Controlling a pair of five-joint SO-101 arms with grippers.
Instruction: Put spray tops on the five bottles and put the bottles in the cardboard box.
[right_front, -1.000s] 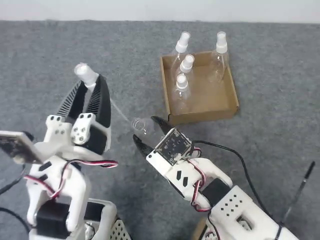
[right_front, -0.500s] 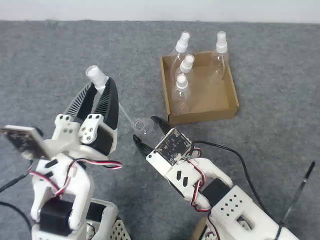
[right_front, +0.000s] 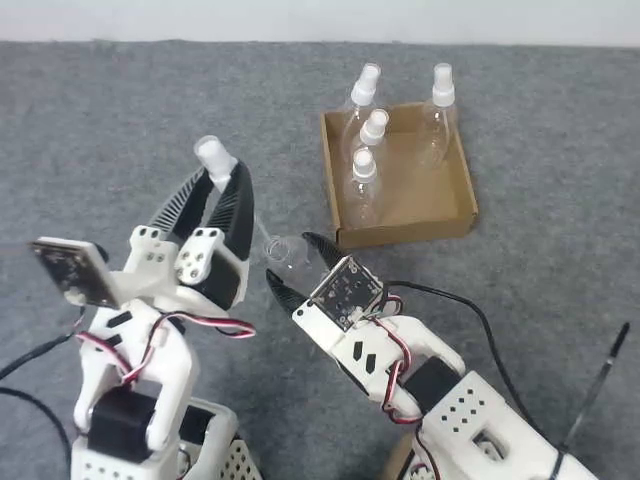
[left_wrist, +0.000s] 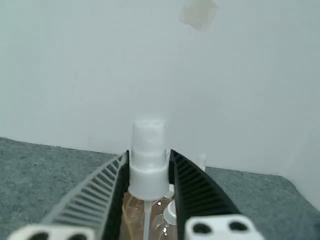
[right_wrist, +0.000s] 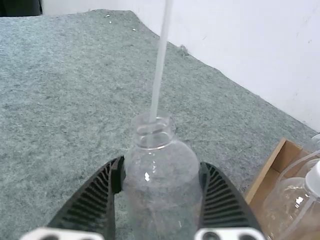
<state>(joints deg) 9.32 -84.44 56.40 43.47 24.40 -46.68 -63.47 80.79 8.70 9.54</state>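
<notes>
My left gripper (right_front: 212, 190) is shut on a white spray top (right_front: 212, 156), held between its black fingers (left_wrist: 195, 185) with the cap (left_wrist: 148, 155) upward. Its thin dip tube (right_wrist: 159, 55) runs down into the open neck of a clear bottle (right_wrist: 159, 170). My right gripper (right_front: 292, 266) is shut on that bottle (right_front: 283, 250), just in front of the cardboard box (right_front: 455, 215). Inside the box stand several clear bottles with white spray tops (right_front: 372, 125).
Grey carpet covers the table. The box stands at the back right, close to the right gripper. A black cable (right_front: 480, 310) trails from the right arm. Bare carpet lies at the back left.
My left gripper has moved right toward the held bottle, carrying the spray top; its tube now enters the bottle neck. The right gripper and bottle have stayed still.
</notes>
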